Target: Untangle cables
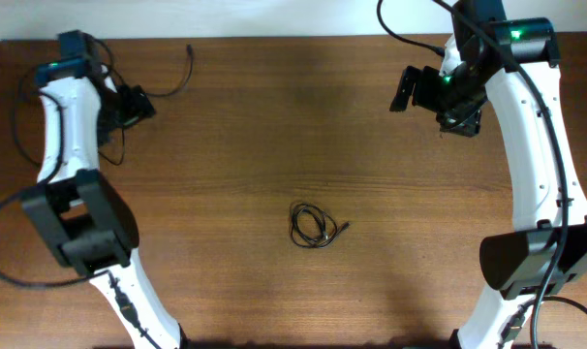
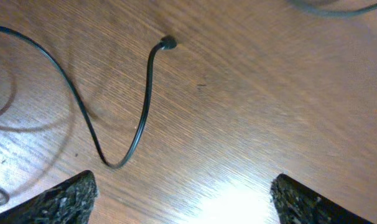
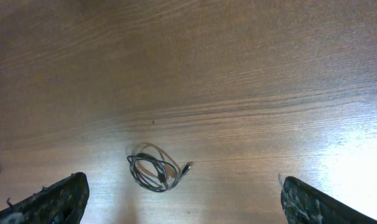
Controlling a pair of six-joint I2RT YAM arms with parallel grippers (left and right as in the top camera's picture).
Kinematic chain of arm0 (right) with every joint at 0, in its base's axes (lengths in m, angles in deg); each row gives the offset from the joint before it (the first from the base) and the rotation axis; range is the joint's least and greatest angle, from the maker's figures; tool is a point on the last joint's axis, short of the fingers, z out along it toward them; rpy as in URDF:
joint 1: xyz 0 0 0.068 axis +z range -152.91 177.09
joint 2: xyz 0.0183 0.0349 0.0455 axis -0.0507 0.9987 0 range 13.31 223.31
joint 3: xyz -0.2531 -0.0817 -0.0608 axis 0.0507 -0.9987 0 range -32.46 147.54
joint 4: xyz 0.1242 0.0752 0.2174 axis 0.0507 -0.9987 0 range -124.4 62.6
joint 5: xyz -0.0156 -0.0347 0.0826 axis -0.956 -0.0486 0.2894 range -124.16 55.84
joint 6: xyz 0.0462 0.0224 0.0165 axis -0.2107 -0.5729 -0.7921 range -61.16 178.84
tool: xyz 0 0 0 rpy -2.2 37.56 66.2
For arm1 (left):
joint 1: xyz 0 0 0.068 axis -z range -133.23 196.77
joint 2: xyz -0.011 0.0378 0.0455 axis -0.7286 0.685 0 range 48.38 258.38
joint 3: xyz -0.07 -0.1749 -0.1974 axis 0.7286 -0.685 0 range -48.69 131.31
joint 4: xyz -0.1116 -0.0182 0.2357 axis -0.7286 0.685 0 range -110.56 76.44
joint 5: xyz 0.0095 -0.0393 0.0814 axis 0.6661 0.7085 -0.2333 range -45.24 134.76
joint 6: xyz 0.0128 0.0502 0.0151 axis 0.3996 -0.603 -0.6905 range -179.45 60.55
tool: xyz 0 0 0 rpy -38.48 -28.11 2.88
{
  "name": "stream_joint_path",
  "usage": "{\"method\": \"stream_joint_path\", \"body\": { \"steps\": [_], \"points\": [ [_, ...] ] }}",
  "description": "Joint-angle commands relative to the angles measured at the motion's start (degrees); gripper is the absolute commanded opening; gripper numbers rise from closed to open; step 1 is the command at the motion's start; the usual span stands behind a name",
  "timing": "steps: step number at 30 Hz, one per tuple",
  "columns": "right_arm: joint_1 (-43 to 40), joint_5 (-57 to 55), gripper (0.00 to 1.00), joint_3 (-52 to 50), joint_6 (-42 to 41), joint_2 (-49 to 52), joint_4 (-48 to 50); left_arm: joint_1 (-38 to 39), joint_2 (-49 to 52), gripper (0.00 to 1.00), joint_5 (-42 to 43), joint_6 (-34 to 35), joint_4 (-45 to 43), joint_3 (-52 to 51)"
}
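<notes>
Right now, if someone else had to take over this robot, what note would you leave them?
Left jaws: open, empty, above a single cable lying alone at the far left of the table.
Right jaws: open, empty, raised at the far right.
Tangle: a small coiled bundle mid-table, touched by neither arm.
Done: one cable seems laid apart.
Left: pull the bundle apart; how many cords it holds I cannot tell.
</notes>
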State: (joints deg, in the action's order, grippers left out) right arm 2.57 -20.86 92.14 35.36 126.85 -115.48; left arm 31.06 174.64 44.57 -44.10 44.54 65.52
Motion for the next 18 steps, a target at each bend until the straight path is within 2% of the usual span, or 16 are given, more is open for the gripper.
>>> {"method": "stream_joint_path", "body": {
  "steps": [1, 5, 6, 7, 9, 12, 18],
  "points": [
    [-0.31, -0.5, 0.99, 0.17, 0.59, -0.39, 0.02, 0.04, 4.22, 0.87, -5.53, -2.6, -1.07, 0.2],
    [-0.31, -0.5, 0.99, 0.17, 0.59, -0.39, 0.02, -1.4, 6.95, 0.84, -7.21, -3.52, -3.61, 0.2],
    [-0.31, -0.5, 0.98, 0.17, 0.59, -0.39, 0.02, -2.12, 7.1, 0.61, -7.15, -3.52, -3.96, 0.2],
    [-0.31, -0.5, 0.99, 0.17, 0.59, -0.39, 0.02, -2.51, 7.15, 0.31, -7.13, -3.54, -3.85, 0.2],
    [-0.31, -0.5, 0.98, 0.17, 0.59, -0.39, 0.02, -3.04, 7.15, 0.0, -7.13, -3.48, -2.64, 0.2],
    [-0.31, -0.5, 0.99, 0.17, 0.59, -0.39, 0.02, -3.21, 6.73, 0.0, -2.32, -3.5, 1.6, 1.22],
    [-0.31, -0.5, 0.98, 0.17, 0.59, -0.39, 0.0, -3.19, 0.55, 0.0, -2.71, -3.06, 12.26, 1.77]
  ]
}}
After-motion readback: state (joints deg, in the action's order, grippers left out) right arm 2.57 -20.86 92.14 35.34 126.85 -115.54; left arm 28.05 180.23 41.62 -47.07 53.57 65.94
